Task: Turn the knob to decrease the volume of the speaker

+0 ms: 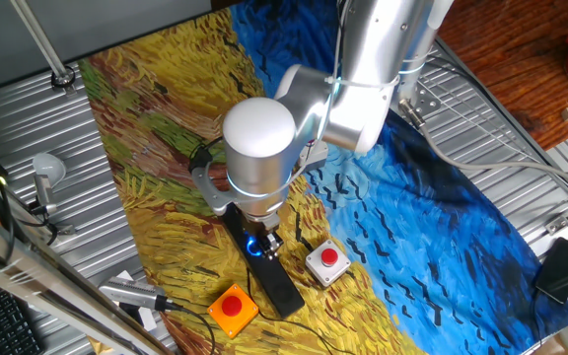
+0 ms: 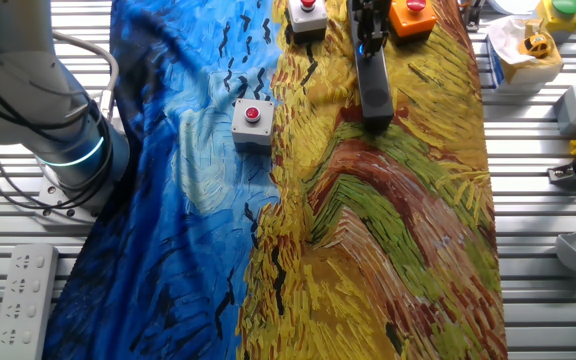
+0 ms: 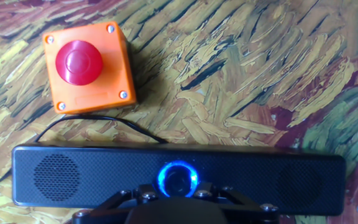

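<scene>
Jaws flank the blue-ringed black knob point(image 3: 178, 180) on the speaker point(image 3: 73, 177).

You had a slatted metal table point(image 2: 528, 200) draped with a painted cloth point(image 2: 368, 230), blue on one half and yellow on the other. On the cloth in the other fixed view, the speaker point(image 2: 373, 75) lay at 12 o'clock, an orange button box point(image 2: 411, 17) just beside it toward 1 o'clock, and a white button box point(image 2: 252, 122) at 11 o'clock. A power strip point(image 2: 20, 290) rested on the bare slats at 8 o'clock.
</scene>
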`<state>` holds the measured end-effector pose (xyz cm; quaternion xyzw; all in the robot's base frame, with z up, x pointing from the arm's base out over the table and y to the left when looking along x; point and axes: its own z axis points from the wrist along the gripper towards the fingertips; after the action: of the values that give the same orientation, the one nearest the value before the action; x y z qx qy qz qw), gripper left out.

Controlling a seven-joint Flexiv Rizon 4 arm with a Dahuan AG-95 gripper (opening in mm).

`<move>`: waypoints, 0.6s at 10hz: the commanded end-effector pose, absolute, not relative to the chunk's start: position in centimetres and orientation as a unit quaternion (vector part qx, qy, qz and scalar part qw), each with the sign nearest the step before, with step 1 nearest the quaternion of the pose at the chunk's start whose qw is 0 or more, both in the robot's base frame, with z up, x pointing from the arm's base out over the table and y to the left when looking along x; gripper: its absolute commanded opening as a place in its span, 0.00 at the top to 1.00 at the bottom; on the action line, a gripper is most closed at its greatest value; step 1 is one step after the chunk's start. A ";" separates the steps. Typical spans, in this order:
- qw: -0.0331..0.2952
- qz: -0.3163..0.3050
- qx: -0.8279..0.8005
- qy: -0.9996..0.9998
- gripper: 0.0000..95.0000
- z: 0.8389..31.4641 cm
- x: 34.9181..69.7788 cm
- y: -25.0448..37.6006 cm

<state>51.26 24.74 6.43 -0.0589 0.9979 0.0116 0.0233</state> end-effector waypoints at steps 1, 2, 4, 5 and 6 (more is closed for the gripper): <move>0.023 0.009 -0.056 0.998 0.60 6.4 51.2 24.7; 0.023 0.007 -0.056 0.998 0.60 6.3 51.2 24.7; 0.023 0.006 -0.057 0.998 0.60 6.3 51.2 24.7; 0.023 0.005 -0.057 0.998 0.80 6.3 51.2 24.7; 0.022 0.004 -0.059 0.998 0.80 6.3 51.2 24.7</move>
<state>51.23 24.68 6.47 -0.0600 0.9980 0.0027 0.0220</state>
